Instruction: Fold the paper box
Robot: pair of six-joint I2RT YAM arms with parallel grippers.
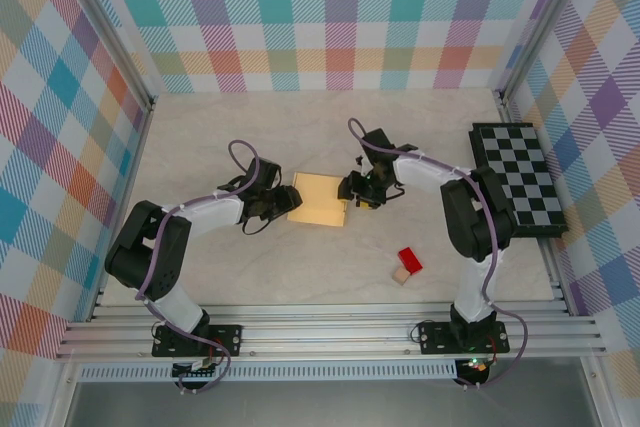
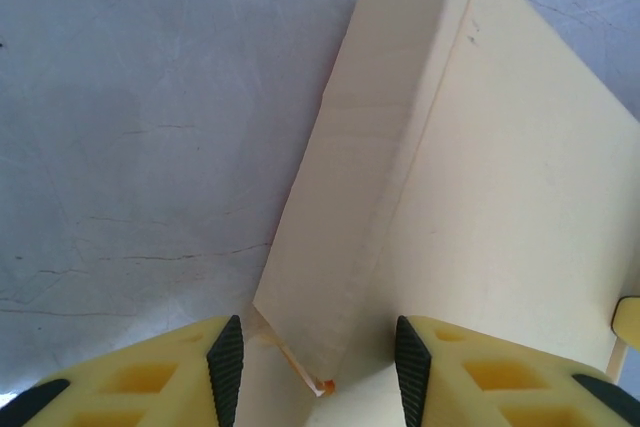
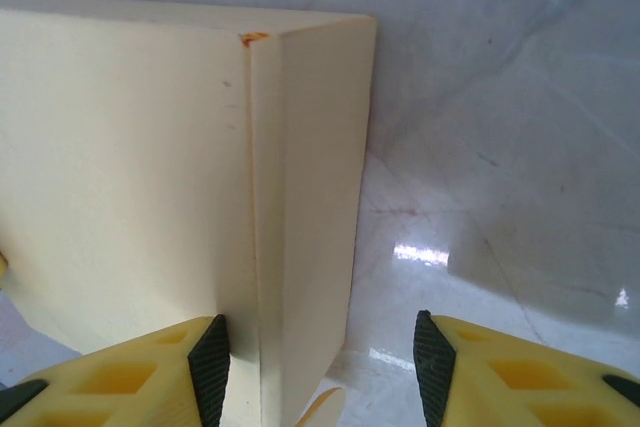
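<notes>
— Between your two grippers, near the middle of the table, lies the paper box. How does it look to you?

— Plain, pale orange-yellow, thin cardboard. It is a compact rectangular carton lying flat with its broad face up. On your left wrist view a narrow side wall meets that broad face along a sharp crease, and there is a darker orange nick at the near corner. Your right wrist view shows another small orange mark at a top corner, and a sliver of pale flap curling out at the base.

— Anything inside it?

— You cannot tell. The walls you can see are shut, so the inside is hidden.

— And your grippers?

— Your left gripper sits at the carton's left end, jaws spread, with the corner of the side wall between the black pads and bare gaps either side. Your right gripper is at the right end, also released. The side wall stands between its fingers, with clear table showing beside the outer pad.

— What else is on the table?

— A small red block touching a tan cube, nearer your right arm's base and well apart from the carton. A black-and-white checkered board lies along the right edge.
</notes>
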